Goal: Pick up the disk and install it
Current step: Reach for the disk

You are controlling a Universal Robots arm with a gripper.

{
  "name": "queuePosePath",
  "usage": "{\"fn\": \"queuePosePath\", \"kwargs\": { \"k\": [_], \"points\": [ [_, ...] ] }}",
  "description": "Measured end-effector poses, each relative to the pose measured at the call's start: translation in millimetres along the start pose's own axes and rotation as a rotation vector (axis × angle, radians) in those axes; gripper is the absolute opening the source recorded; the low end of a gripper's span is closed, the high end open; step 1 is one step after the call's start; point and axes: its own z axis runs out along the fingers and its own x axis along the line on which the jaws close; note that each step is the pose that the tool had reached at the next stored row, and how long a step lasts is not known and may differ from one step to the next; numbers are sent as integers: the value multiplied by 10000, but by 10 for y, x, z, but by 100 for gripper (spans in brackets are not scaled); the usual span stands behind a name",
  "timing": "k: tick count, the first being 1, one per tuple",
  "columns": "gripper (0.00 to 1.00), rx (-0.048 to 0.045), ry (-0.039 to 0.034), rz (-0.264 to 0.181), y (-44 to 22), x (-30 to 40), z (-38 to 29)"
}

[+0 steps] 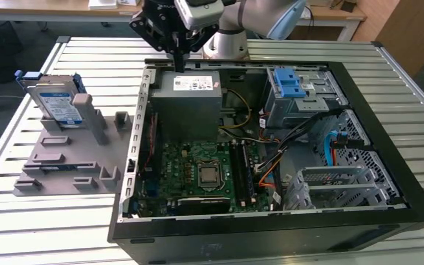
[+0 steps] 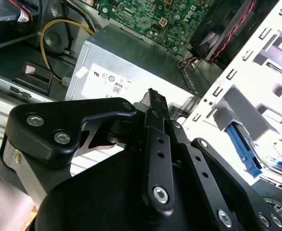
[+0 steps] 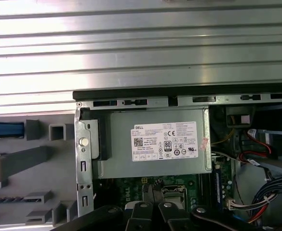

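The disk (image 1: 56, 104) is a silver drive with a blue-and-white label and blue rails. It stands on edge in the grey fixture (image 1: 64, 160) at the exterior view's left, outside the computer case. Its blue rail (image 3: 5, 130) shows in the first wrist view, and a blue strip of it (image 2: 241, 150) shows in the second wrist view. My gripper (image 1: 179, 65) hangs over the case's back wall, above the far end of the power supply (image 1: 190, 105), well to the right of the disk. Its fingers (image 2: 153, 103) are pressed together with nothing between them; the fingertips (image 3: 151, 190) point down over the power supply.
The open black computer case (image 1: 388, 138) lies on a slatted metal table (image 1: 86, 55). Inside are the motherboard (image 1: 201, 171), a metal drive cage with two blue tabs (image 1: 291, 83), bundled cables (image 1: 271, 160) and an empty silver bay (image 1: 337, 185). The fixture has several upright posts.
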Motion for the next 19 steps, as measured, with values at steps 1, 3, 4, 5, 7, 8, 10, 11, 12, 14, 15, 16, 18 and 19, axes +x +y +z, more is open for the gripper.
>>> {"fn": "queuePosePath", "kwargs": {
  "k": [1, 3, 4, 5, 7, 8, 10, 11, 12, 14, 15, 16, 18, 19],
  "points": [
    [11, 0, 0, 0, 0, 2, 0],
    [11, 0, 1, 0, -1, 7, 0],
    [11, 0, 0, 0, -1, 9, 0],
    [11, 0, 0, 0, -1, 12, 0],
    [11, 0, 0, -1, -1, 16, 1],
    [11, 0, 0, 0, -2, 19, 1],
    [11, 0, 0, 0, -2, 23, 1],
    [11, 0, 0, 0, -2, 25, 1],
    [11, 0, 0, 0, -2, 28, 1],
    [11, 0, 0, 0, -3, 32, 2],
    [11, 0, 0, 0, -3, 35, 2],
    [11, 0, 0, 0, -3, 37, 2],
    [11, 0, 0, 0, -3, 42, 2],
    [11, 1, 1, 0, -4, 45, 2]
  ]
}}
